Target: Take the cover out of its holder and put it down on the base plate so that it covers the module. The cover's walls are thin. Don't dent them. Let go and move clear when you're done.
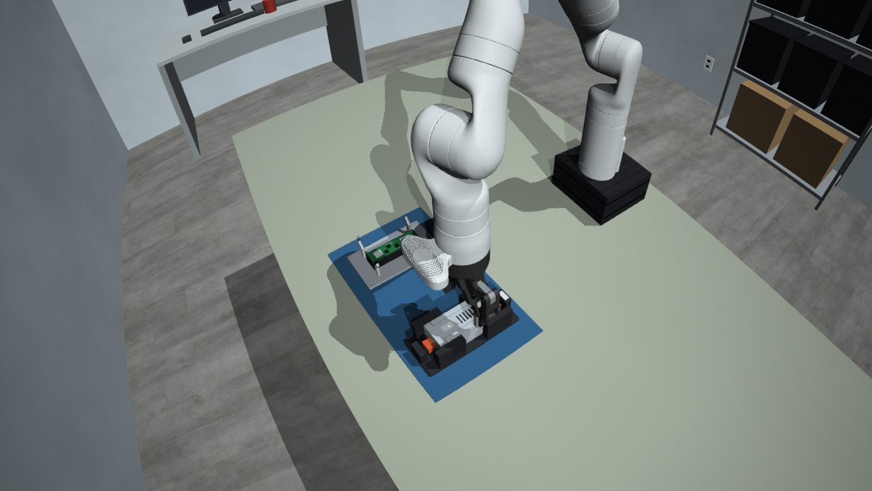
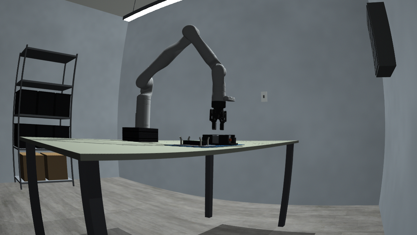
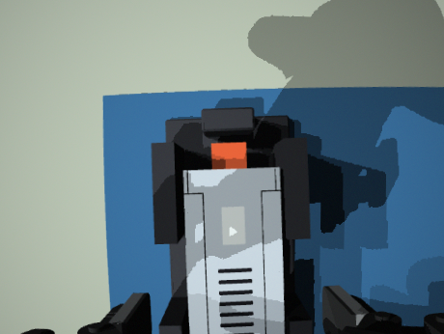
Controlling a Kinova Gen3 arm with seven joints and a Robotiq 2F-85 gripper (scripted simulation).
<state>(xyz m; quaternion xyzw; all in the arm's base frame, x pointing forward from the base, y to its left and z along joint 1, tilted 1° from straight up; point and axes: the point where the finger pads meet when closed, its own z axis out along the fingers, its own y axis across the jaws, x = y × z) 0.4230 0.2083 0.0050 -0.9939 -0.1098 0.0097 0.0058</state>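
Observation:
The light grey cover point(image 1: 448, 330) point(image 3: 252, 227), with dark slots in its top, sits in the black holder point(image 1: 451, 354) point(image 2: 226, 138) point(image 3: 164, 193). An orange block point(image 1: 428, 344) point(image 3: 229, 155) shows at the cover's end. My gripper point(image 2: 218, 127) point(image 3: 236, 311) is open and empty above the cover and holder, with a gap below the fingertips in the exterior view. In the wrist view its fingers stand one on each side of the cover. The green module point(image 1: 383, 250) is on the grey base plate point(image 1: 367, 278), partly hidden by the arm in the top view.
Thin upright posts point(image 1: 362, 247) point(image 2: 200, 141) stand around the module. The holder and base plate are both on the blue mat point(image 1: 463, 376) point(image 3: 130, 193). The arm's black pedestal point(image 1: 601, 189) point(image 2: 139, 134) stands farther back on the table.

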